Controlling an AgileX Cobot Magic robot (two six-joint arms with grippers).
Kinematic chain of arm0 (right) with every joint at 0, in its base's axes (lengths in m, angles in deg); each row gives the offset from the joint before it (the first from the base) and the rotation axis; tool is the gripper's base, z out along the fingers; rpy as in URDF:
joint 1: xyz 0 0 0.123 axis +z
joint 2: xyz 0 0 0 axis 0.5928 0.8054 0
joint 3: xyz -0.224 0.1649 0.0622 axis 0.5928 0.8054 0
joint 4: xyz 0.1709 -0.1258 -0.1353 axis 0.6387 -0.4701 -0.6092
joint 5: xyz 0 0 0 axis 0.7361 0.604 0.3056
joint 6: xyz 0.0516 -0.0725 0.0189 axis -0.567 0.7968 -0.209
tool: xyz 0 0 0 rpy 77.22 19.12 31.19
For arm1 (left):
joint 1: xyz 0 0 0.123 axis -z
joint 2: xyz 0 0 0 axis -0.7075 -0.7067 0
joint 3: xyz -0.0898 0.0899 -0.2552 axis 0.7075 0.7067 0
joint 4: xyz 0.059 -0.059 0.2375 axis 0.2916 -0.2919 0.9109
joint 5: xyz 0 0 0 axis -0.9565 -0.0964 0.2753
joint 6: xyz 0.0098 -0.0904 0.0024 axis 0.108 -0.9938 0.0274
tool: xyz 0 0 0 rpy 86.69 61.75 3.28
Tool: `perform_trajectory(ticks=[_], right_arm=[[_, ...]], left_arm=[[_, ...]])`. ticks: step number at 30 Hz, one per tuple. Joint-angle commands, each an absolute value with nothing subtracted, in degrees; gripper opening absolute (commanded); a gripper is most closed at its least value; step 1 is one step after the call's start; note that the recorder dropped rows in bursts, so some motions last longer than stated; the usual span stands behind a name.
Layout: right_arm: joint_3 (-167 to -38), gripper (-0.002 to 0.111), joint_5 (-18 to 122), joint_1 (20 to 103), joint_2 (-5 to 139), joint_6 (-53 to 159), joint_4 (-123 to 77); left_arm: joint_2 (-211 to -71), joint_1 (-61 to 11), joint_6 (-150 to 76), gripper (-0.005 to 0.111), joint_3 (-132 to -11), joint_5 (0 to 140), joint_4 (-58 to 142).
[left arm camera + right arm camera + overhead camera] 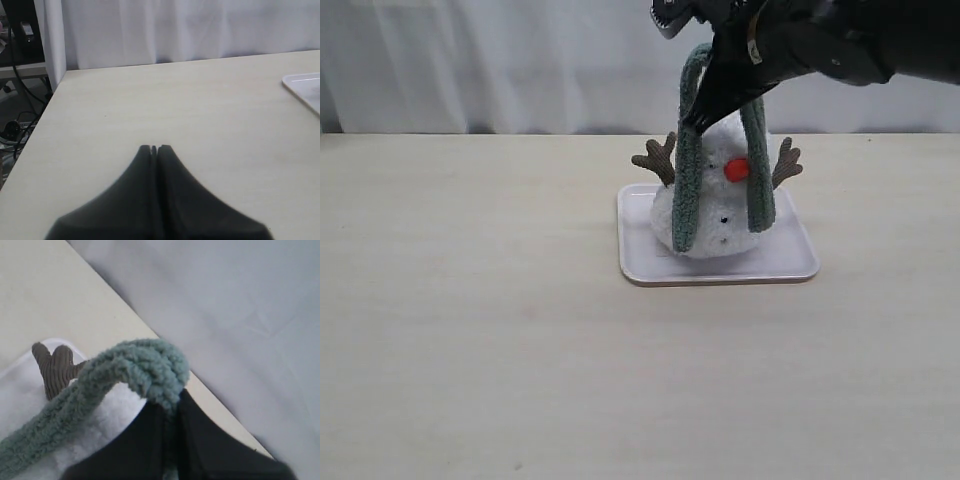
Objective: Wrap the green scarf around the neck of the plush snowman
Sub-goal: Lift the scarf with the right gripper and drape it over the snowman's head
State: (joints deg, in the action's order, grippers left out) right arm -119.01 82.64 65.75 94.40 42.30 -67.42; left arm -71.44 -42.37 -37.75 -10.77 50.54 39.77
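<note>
**Pale surface [470, 340], white curtain [470, 60]: green scarf [685, 200] held over the plush snowman [717, 228]**

The snowman sits on a white tray [640, 265]. The right fingers [145, 440] pinch the scarf's folded middle just above its head. Both ends hang down, one on each side of the red nose [736, 169] (the neck is hard to make out). The left fingers [140, 180] are pressed together, empty, over bare surface far from the tray.

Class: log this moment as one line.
right gripper: shut on green scarf | green scarf: two strands hanging before plush snowman | left gripper: shut, empty
</note>
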Motion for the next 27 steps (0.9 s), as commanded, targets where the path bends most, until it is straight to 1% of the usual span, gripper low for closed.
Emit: perform_trajectory(ticks=[1, 10, 17, 21, 23, 27], right_arm=[[-119.0, 0.004, 85.2, 65.7, 97.2, 42.1, -70.3], [-119.0, 0.004, 89.3, 65.7, 101.1, 42.1, -81.6], [-119.0, 0.004, 90.1, 64.9, 102.3, 41.4, -82.4], [-119.0, 0.004, 89.8, 62.8, 102.3, 29.6, -84.9], [-119.0, 0.007, 89.8, 61.5, 102.3, 26.8, -84.1], [-119.0, 0.016, 88.3, 60.2, 102.3, 26.6, -78.7]], left_arm=[[-71.3, -42.4, -37.9, 0.000, -10.7, 51.2, 39.7], [-71.3, -42.4, -37.9, 0.000, -10.7, 51.2, 39.7], [-71.3, -42.4, -37.9, 0.000, -10.7, 51.1, 39.7], [-71.3, -42.4, -37.9, 0.000, -10.7, 51.2, 39.7], [-71.3, -42.4, -37.9, 0.000, -10.7, 51.2, 39.7], [-71.3, -42.4, -37.9, 0.000, -10.7, 51.2, 39.7]])
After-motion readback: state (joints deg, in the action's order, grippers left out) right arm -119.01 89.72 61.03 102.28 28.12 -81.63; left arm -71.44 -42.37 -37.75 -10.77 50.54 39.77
